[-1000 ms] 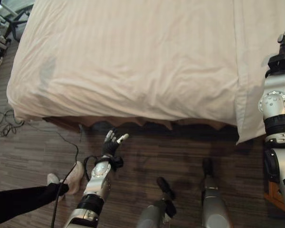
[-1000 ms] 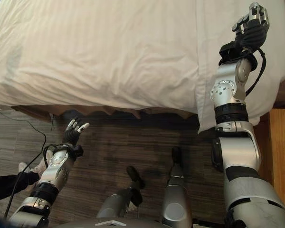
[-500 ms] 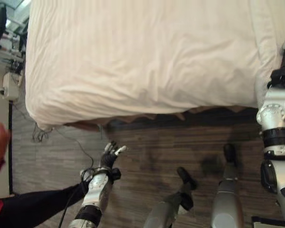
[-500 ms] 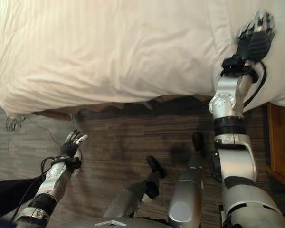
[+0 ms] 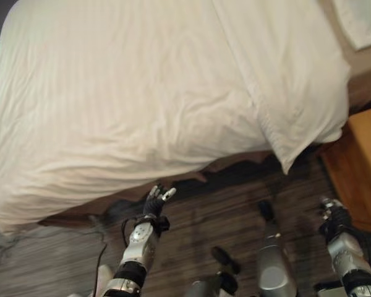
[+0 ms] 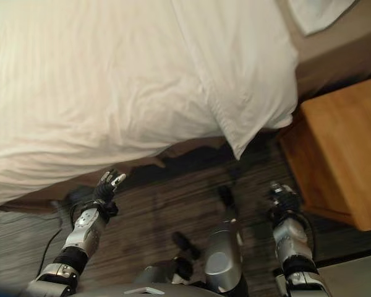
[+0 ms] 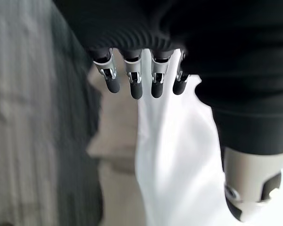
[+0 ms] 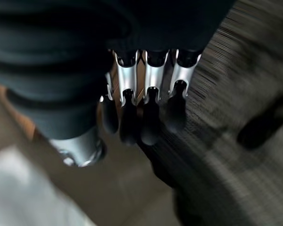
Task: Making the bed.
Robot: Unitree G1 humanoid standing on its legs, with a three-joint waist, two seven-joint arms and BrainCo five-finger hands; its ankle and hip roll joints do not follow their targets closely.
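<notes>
Since a second ago our right hand (image 6: pixel 284 199) has come down off the bed and now hangs low over the dark wood floor (image 6: pixel 154 204), just beside the wooden nightstand (image 6: pixel 334 148); back then it was raised over the right-hand part of the bedding. Our whole view has also swung, so the bed now runs slantwise across the head views and the nightstand has come into sight; that is the camera turning, not the bed shifting.

We see the white duvet (image 5: pixel 123 99) spread over the mattress, its near edge hanging over the side of the bed with a brown strip of bed base showing under it. At the right end a folded-over corner of the duvet (image 5: pixel 297 117) droops to a point above the floor. Part of a white pillow (image 5: pixel 362 21) lies at the head of the bed.

Our left hand (image 5: pixel 156 201) is held up in front of the hanging edge, apart from it, fingers (image 7: pixel 132 80) straight and relaxed, holding nothing. In the right wrist view our right hand's fingers (image 8: pixel 148 113) also hang loosely extended over the floor, empty.
</notes>
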